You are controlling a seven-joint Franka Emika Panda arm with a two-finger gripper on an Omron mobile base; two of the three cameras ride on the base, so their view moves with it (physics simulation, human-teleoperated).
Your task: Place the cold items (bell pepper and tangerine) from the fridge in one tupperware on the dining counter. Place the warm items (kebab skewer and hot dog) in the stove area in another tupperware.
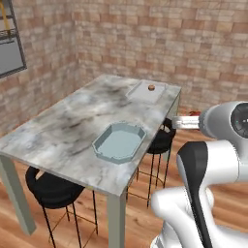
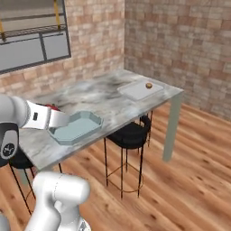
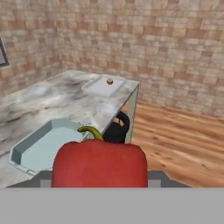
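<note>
Now, fingers [image 3: 99,181] gripping bell pepper [image 3: 99,162], nr tupperware [image 3: 41,146]

Bench [image 1: 58,126]: you see it run from your near left to the far right, with brick walls behind it.
Near tupperware [image 1: 119,141]: on the bench, close to its near right edge.
Far tupperware [image 1: 145,91]: on the bench at the far end; a small round item [image 1: 151,87] lies in it.
Bell pepper [image 3: 99,164]: in your tool, just right of the near tupperware, off the bench edge.
Stools [image 1: 53,191]: tucked under the bench, one at its near end, one at its right side.
</note>
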